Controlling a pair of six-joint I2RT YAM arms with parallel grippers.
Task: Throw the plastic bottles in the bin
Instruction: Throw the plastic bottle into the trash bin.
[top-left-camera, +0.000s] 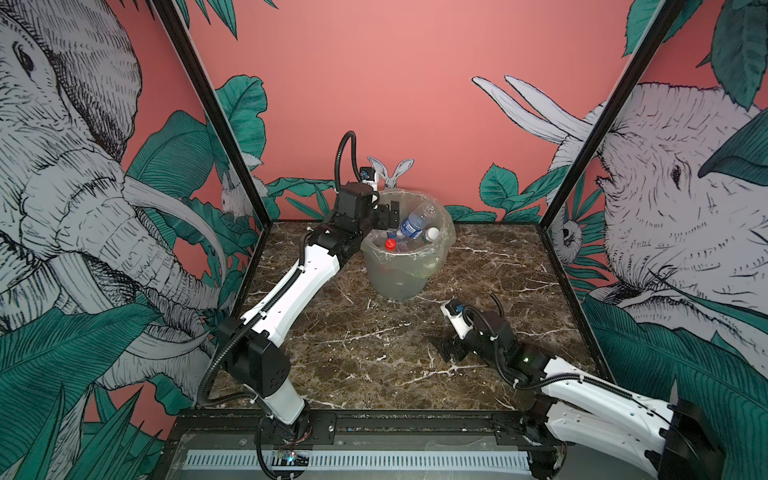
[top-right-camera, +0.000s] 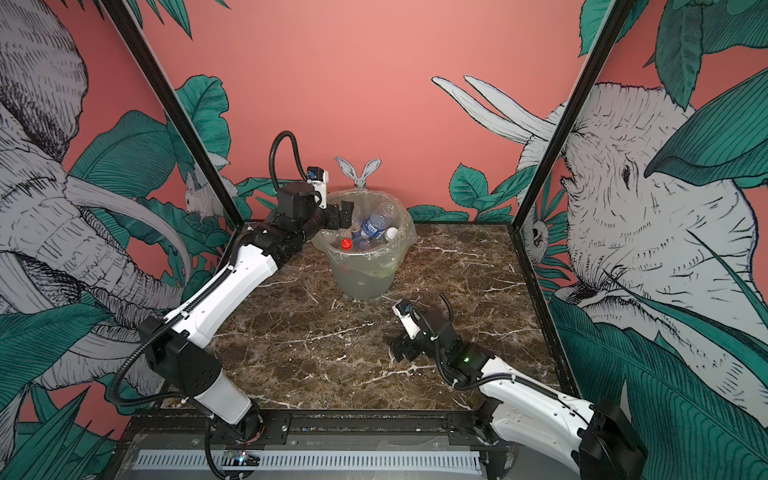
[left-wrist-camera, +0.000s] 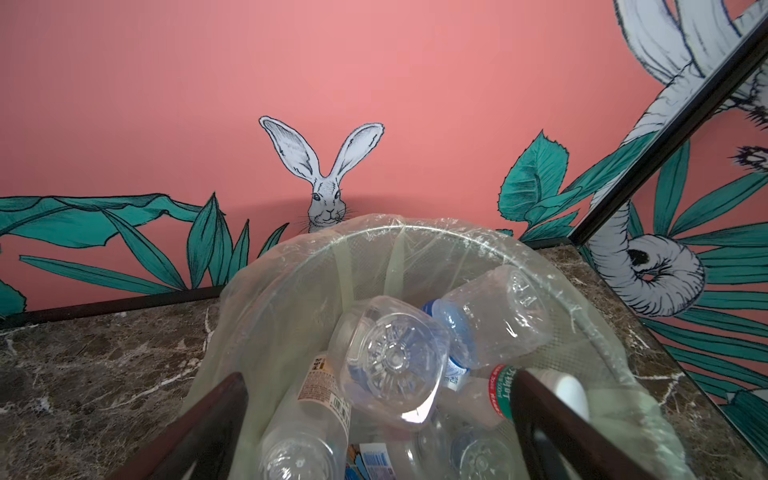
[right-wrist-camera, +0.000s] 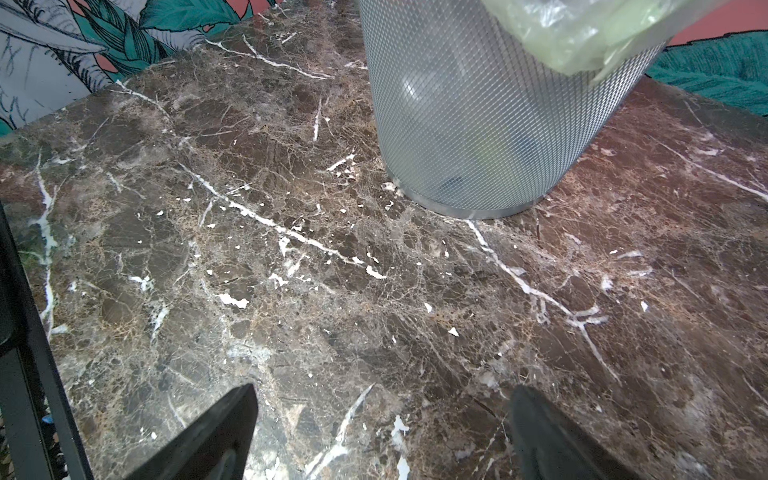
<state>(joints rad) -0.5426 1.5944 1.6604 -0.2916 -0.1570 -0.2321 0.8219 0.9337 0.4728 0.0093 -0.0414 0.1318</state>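
Observation:
The bin (top-left-camera: 395, 278) (top-right-camera: 365, 278), a silver-grey wire-mesh bucket lined with a clear bag, stands at the back of the marble table. Several plastic bottles lie piled inside it. Among them are a blue-labelled one (top-left-camera: 411, 224) (top-right-camera: 374, 226) and a red cap (top-left-camera: 390, 244). My left gripper (top-left-camera: 388, 216) (top-right-camera: 345, 216) hangs open over the bin's left rim. In the left wrist view a clear bottle (left-wrist-camera: 390, 357) lies base-on atop the pile between the spread fingers (left-wrist-camera: 216, 415), touching neither. My right gripper (top-left-camera: 449, 349) (right-wrist-camera: 382, 390) stands open and empty, low over the bare table in front of the bin (right-wrist-camera: 478, 124).
The brown marble table (top-left-camera: 374, 353) is walled in by printed panels with black corner posts (top-left-camera: 232, 137). A black rail (top-left-camera: 395, 419) runs along the front edge. No bottle shows on the table outside the bin.

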